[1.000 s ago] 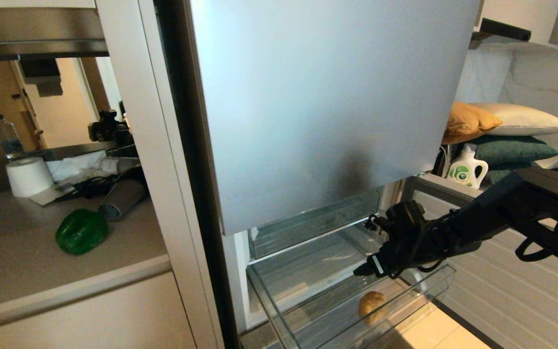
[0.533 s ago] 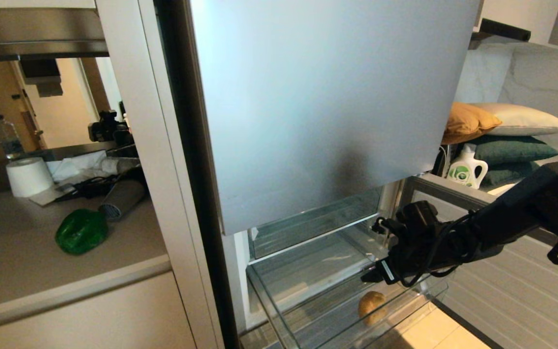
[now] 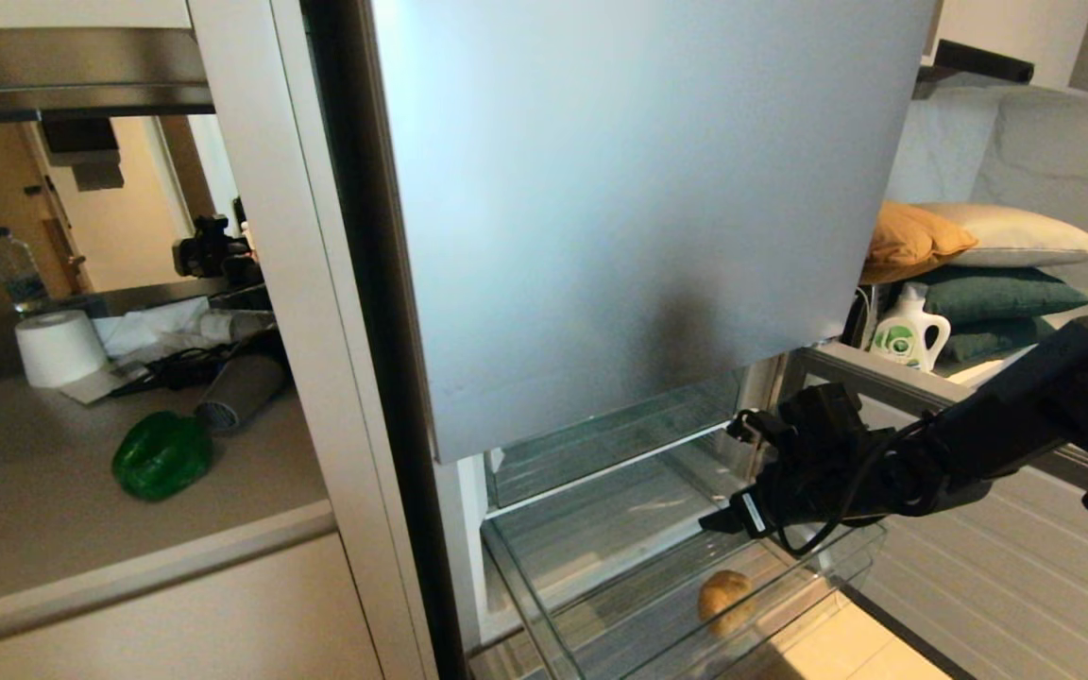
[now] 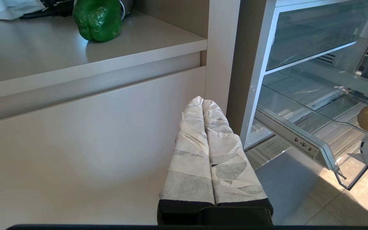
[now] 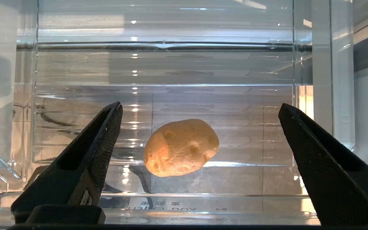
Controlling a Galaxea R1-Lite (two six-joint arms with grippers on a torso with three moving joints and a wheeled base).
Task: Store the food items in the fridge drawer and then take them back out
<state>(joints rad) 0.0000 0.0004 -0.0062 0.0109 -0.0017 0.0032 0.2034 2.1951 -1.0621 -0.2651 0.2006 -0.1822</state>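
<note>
A tan-brown lump (image 3: 725, 597) lies on the ribbed base of the clear fridge drawer (image 3: 516, 590), which stands pulled out. My right gripper (image 3: 723, 519) hovers just above and behind the lump, open and empty. In the right wrist view the lump (image 5: 181, 147) sits between and beyond the spread black fingers (image 5: 101, 140), behind the drawer's clear wall (image 5: 164, 64). The green bell pepper (image 3: 161, 455) rests on the counter to the left. My left gripper (image 4: 202, 101) hangs low in front of the cabinet, shut and empty, with the pepper (image 4: 97, 19) above it.
A grey hair dryer (image 3: 237, 387), a paper roll (image 3: 58, 348) and cables crowd the counter behind the pepper. The silver-blue fridge door panel (image 3: 638, 208) hangs over the drawer. A glass shelf (image 3: 601, 434) sits just above it. A detergent bottle (image 3: 908, 331) and pillows (image 3: 978, 246) are at the right.
My right gripper has risen slightly above the drawer while staying open. The lump and the pepper have not moved.
</note>
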